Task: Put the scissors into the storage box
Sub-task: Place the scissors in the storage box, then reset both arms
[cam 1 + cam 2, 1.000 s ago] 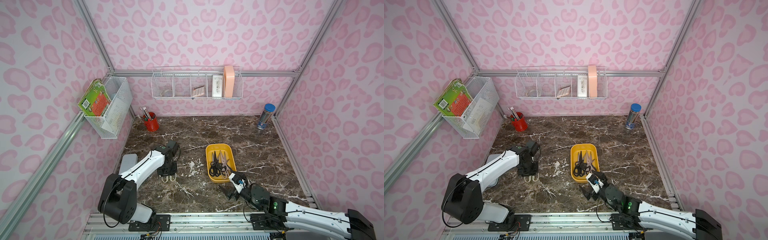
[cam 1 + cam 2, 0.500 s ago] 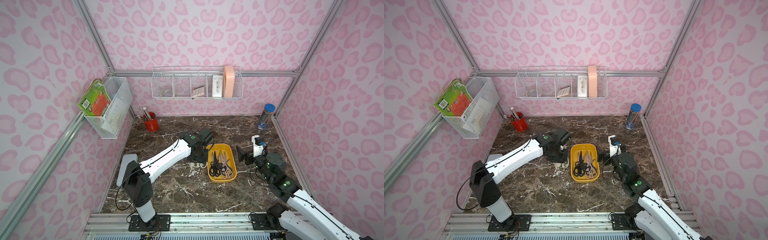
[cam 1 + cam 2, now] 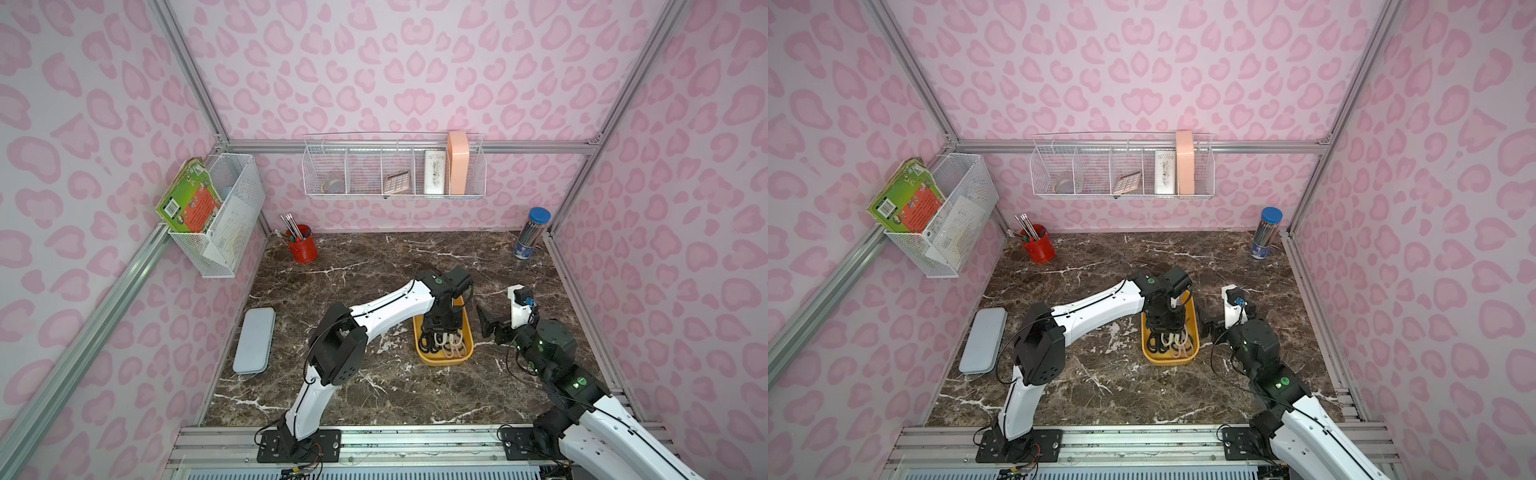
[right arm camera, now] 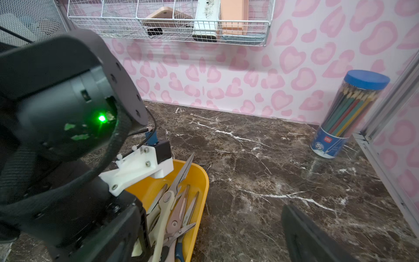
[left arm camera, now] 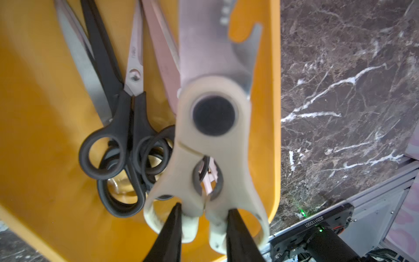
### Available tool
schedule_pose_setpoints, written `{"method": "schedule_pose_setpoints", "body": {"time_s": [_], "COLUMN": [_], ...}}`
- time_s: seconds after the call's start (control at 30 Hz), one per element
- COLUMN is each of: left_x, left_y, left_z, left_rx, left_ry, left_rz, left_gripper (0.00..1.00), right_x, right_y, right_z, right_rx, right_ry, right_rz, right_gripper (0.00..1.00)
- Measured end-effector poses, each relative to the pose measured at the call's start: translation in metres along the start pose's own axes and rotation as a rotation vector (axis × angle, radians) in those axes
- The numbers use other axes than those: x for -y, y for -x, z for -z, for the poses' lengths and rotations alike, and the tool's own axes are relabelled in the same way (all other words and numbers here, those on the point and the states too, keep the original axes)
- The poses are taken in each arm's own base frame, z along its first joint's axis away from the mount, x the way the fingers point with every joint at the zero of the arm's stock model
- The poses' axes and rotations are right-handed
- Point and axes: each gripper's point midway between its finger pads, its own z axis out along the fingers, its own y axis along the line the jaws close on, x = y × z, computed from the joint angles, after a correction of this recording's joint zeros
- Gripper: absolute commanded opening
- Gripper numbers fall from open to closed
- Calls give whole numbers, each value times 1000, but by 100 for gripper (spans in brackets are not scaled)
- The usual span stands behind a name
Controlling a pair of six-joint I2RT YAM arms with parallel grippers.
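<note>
Left gripper (image 5: 204, 207) clamped cream scissors (image 5: 213, 113) close to the wall of the crowded box (image 5: 34, 90), where release might tip them out; right gripper (image 3: 494, 326) gaped empty.

In both top views the left arm (image 3: 390, 309) covers most of the storage box (image 3: 440, 360) and the blades of the scissors (image 3: 430, 343), so only handle loops show, and in the left wrist view the cream scissors (image 5: 187, 170) look blurry, their blade tips cut off by the picture's edge.
</note>
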Motion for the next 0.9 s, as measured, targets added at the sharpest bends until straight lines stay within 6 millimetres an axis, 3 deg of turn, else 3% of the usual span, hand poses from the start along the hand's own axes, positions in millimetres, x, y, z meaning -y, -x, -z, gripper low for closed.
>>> {"method": "schedule_pose_setpoints", "body": {"time_s": [0.07,0.2,0.27,0.4,0.53,0.6,0.7,0.83,0.9], "left_x": [1,2,5,11,5,-10,-50,-135,-176], "left_y": [-1,0,2,7,15,18,23,15,6], "left_z": [0,5,14,38,80,108,149,199,213], "left_rx": [-3,9,28,75,190,294,490,786,904], "left_ry": [-3,-16,-29,-73,-95,-88,-23,208,340], "left_rz": [8,27,24,27,14,-2,-2,36,43], "left_gripper": [39,43,53,53,53,53,51,46,56], "right_x": [1,0,0,0,2,3,6,18,25], "right_y": [-5,-9,-11,-10,-2,-1,-1,-6,-5], "right_z": [2,2,1,-1,-5,-7,-14,-25,-27], "right_rx": [-4,-16,-22,-22,-2,7,6,-15,0], "right_ry": [0,6,5,1,-13,-22,-47,-117,-152], "right_rz": [0,-1,0,4,17,22,24,28,35], "right_gripper": [99,99,99,99,99,99,99,99,99]}}
